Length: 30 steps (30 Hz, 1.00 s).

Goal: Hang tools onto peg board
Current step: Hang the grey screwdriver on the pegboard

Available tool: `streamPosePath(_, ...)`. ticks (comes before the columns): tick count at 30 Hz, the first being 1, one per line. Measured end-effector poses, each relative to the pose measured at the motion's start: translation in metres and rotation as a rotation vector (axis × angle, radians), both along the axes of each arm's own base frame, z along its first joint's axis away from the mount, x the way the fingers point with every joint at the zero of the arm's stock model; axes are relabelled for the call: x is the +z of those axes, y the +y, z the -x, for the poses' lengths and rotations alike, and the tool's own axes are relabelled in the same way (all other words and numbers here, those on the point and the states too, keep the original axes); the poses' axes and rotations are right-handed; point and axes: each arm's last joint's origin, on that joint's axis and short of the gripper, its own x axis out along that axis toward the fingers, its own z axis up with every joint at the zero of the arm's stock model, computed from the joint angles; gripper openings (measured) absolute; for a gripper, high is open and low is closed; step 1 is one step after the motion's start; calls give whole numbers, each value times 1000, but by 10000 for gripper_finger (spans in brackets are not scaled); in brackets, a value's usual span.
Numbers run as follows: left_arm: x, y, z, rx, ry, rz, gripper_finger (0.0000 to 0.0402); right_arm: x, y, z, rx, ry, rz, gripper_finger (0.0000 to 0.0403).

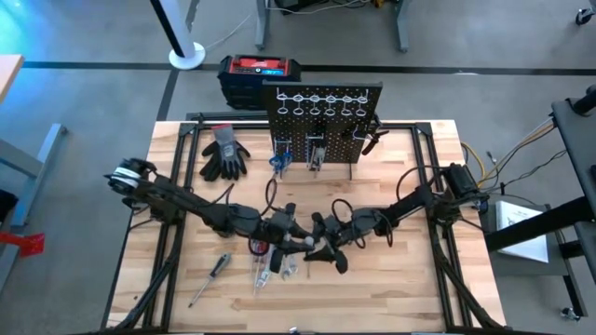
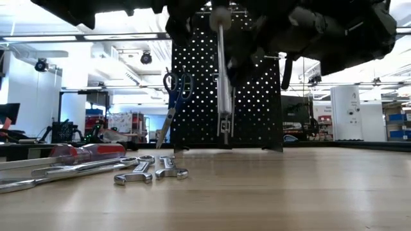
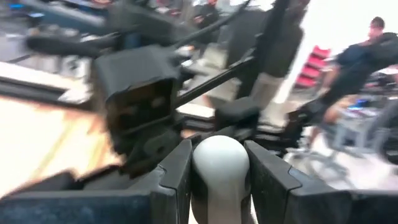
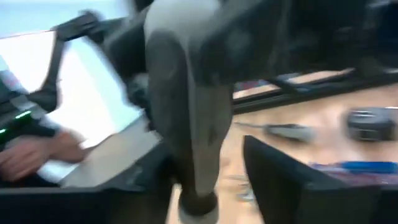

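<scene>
Around you is an open workshop with ceiling lights and shelving, and a person (image 3: 354, 68) stands beyond the wooden tabletop (image 1: 410, 279). At its far edge the peg board (image 1: 321, 116) stands upright with scissors (image 2: 174, 90) already hung on it. Gloves (image 1: 224, 154) lie to its left. Both arms meet over the middle of the tabletop. Your left tool (image 3: 221, 158) pinches the rounded grey handle of what looks like a screwdriver (image 2: 221, 77), which hangs shaft-down. Your right tool (image 1: 331, 249) is just beside it, with its fingers spread off the handle. This reads as a handover to the left arm. Next, carry the screwdriver to the board and lower its shaft through a free ring hook. Wrenches (image 2: 154, 170) and a red-handled screwdriver (image 2: 90, 152) lie on the tabletop, not yet hung.
</scene>
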Motion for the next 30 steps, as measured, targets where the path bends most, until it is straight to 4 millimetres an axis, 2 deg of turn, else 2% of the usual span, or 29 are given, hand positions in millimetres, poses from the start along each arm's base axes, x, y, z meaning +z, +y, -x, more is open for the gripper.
streamPosePath(4, -5, 4, 1, 134, 70, -10, 103, 1, 5, 4, -138, 52, 6, 244)
streamPosePath(9, -6, 8, 2, 264, 86, -12, 103, 0, 18, 16, -417, 202, 81, 253)
streamPosePath(13, -6, 9, 2, 299, 87, -16, 103, 4, 29, 29, -589, 233, 129, 231)
streamPosePath(21, -4, 8, 0, 303, 80, -22, 103, 7, 27, 27, -546, 227, 107, 159)
streamPosePath(27, -4, 9, 0, 334, 82, -24, 103, 6, 23, 25, -552, 229, 100, 131)
streamPosePath(30, -4, 9, 0, 334, 81, -23, 103, 7, 23, 25, -545, 222, 100, 92)
